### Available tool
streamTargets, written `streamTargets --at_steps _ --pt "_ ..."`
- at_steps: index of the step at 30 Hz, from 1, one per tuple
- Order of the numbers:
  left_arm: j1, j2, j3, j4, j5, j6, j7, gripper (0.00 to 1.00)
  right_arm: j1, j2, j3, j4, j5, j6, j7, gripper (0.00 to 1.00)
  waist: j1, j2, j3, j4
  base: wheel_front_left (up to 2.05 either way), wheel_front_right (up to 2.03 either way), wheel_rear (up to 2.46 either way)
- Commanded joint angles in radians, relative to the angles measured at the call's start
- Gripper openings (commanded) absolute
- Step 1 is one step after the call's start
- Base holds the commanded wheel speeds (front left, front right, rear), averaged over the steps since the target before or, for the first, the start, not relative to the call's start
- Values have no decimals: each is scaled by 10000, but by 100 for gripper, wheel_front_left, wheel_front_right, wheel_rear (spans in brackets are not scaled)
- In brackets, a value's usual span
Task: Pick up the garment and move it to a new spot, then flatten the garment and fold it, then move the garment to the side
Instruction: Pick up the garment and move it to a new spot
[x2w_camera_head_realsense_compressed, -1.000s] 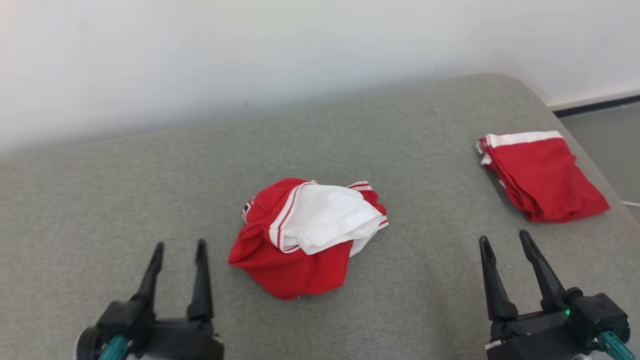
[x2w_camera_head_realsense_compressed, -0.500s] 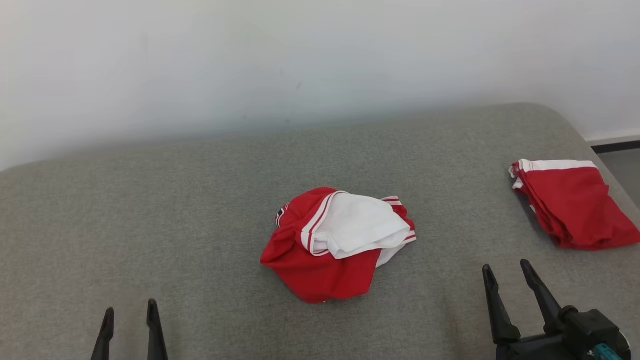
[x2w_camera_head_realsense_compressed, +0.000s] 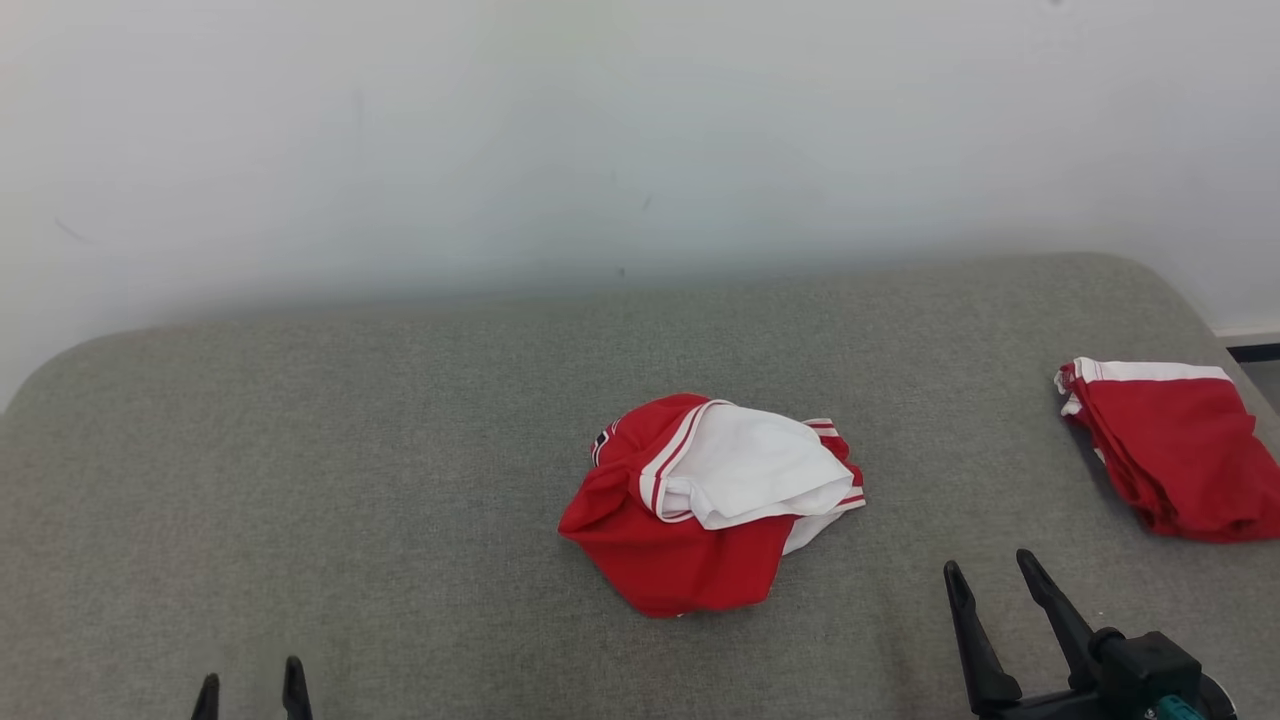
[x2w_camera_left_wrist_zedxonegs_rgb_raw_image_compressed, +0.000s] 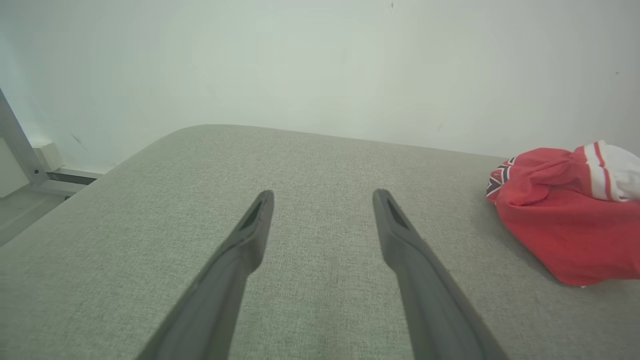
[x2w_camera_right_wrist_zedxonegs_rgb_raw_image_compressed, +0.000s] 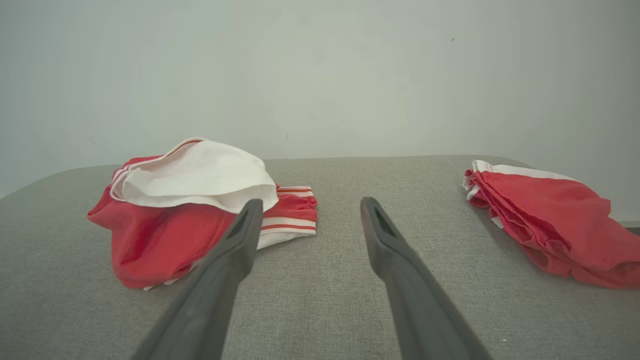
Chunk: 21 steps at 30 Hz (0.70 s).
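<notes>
A crumpled red and white garment (x2w_camera_head_realsense_compressed: 710, 505) lies in a heap near the middle of a grey padded table (x2w_camera_head_realsense_compressed: 330, 450), which stands against a pale wall (x2w_camera_head_realsense_compressed: 600, 130). The heap is mostly red, with a white panel folded over its top and striped red and white trim along its edges. A small dark patterned patch shows on its far left side. A second red garment (x2w_camera_head_realsense_compressed: 1175, 455), folded into a flat stack with a white band along its far edge, rests near the right edge of the table, well apart from the heap. The left gripper (x2w_camera_head_realsense_compressed: 250, 678) sits at the lower left of the head view, the tips of its two dark fingers rising just above the bottom edge. Its jaws stand apart with nothing between them, over bare grey cloth well to the left of the heap. In the left wrist view the heap lies at the right edge, clear of both fingers. The right gripper (x2w_camera_head_realsense_compressed: 988, 565) sits at the lower right of the head view, its jaws also apart and holding nothing. It is nearer the robot than both garments and points toward the gap between them. In the right wrist view the heap lies to the left and the folded stack to the right, with bare cloth between the fingers. The left finger's tip crosses the near edge of the heap in that picture, but it does not touch the cloth.
</notes>
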Motion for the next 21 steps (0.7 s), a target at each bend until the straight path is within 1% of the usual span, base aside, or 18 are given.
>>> streamTargets --at_steps 1,8,21 --pt "177 -21 -18 83 54 -69 -31 100 -84 -31 37 85 35 -26 -41 100 0 0 -70 66 0 0 0" --pt "158 -20 -90 30 254 -92 -29 100 -101 5 36 73 75 -26 -42 100 0 0 -59 106 0 0 0" --pt "85 -22 -146 60 309 -120 -31 100 0 139 -77 -55 124 -26 -42 100 0 0 62 29 0 0 0"
